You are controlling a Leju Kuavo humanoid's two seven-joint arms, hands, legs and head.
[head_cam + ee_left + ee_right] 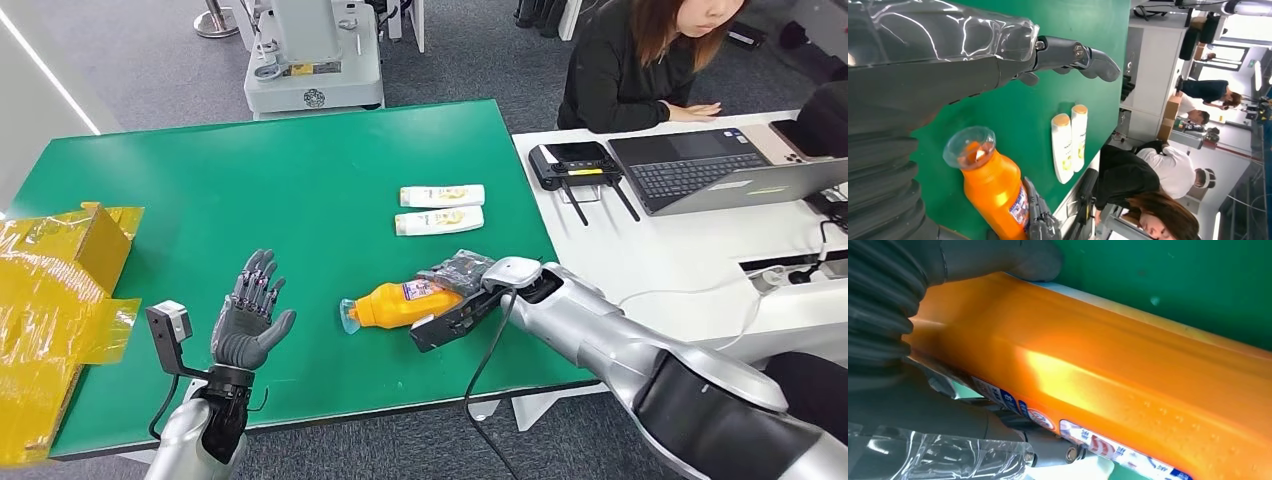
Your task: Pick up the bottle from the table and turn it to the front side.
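Right hand [478,292] wraps its fingers around the orange bottle [400,305], which lies on its side on the green surface [300,180]: grasp made, lift and turn pending. Left wrist view: left hand [923,65] open, fingers [1083,55] spread. Right wrist view: thumb presses the bottle.

two white tubes [441,208], laptop [720,170], yellow bag [50,310]

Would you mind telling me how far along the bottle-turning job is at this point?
Done: the right hand has reached and closed around the orange bottle. In hand: the grip; whether it has left the green table is unclear. Left: lifting it and turning it to its front. The left hand hovers with fingers spread, holding nothing.
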